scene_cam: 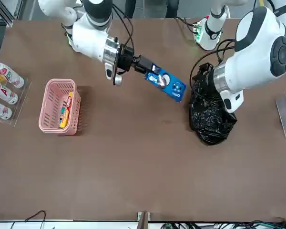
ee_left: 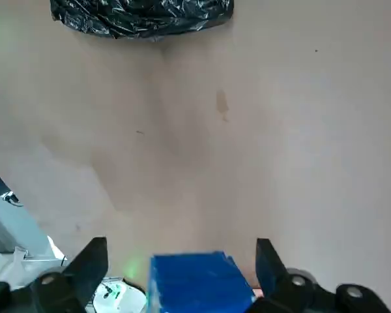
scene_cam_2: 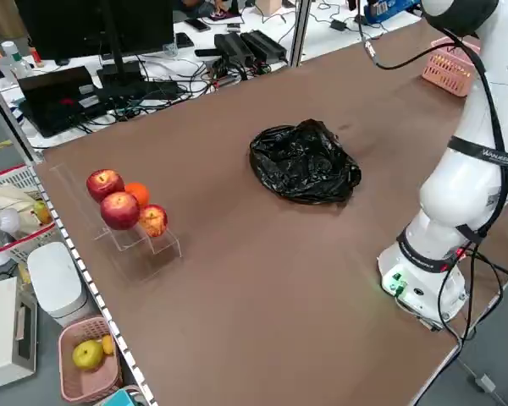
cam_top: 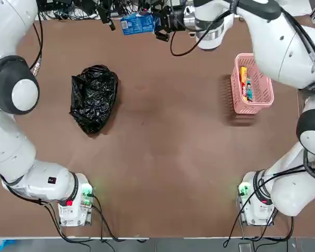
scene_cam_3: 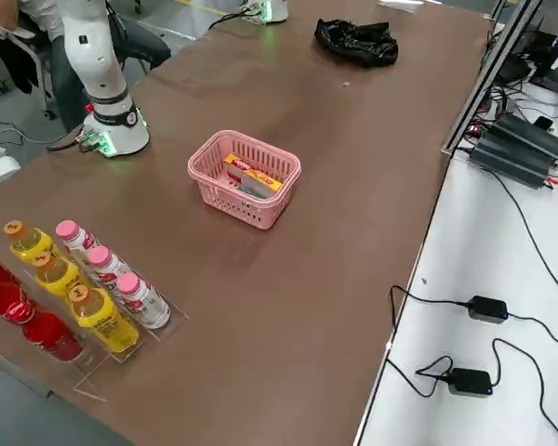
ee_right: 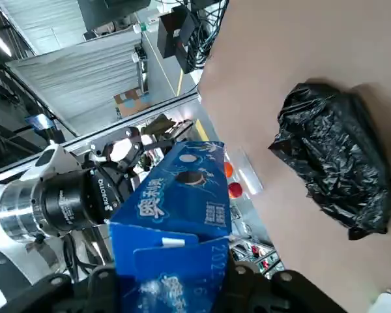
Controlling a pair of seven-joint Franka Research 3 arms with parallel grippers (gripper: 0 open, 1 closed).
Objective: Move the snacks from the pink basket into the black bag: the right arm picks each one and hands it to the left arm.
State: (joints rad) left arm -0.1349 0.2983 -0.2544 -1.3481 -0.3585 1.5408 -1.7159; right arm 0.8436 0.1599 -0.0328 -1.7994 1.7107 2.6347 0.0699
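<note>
My right gripper [scene_cam: 142,64] is shut on a blue snack packet [scene_cam: 165,83] and holds it in the air over the table's far side, pointing towards the left arm. In the left wrist view my left gripper [ee_left: 181,244] stands open, and the packet's free end [ee_left: 197,282] shows between its fingers [ee_left: 94,255] without touching them. The black bag [cam_top: 93,97] lies crumpled on the table below the left gripper. The pink basket [cam_top: 236,90] sits on the robot's right and holds a yellow snack [cam_top: 243,79] and a slim teal one [cam_top: 250,90].
White bottles [scene_cam: 2,90] stand in a clear rack beyond the basket, with more coloured bottles [scene_cam_3: 84,297] beside them. Apples and an orange ball [scene_cam_2: 120,203] rest on a stand at the robot's left edge. Cables [cam_top: 94,8] crowd the far edge.
</note>
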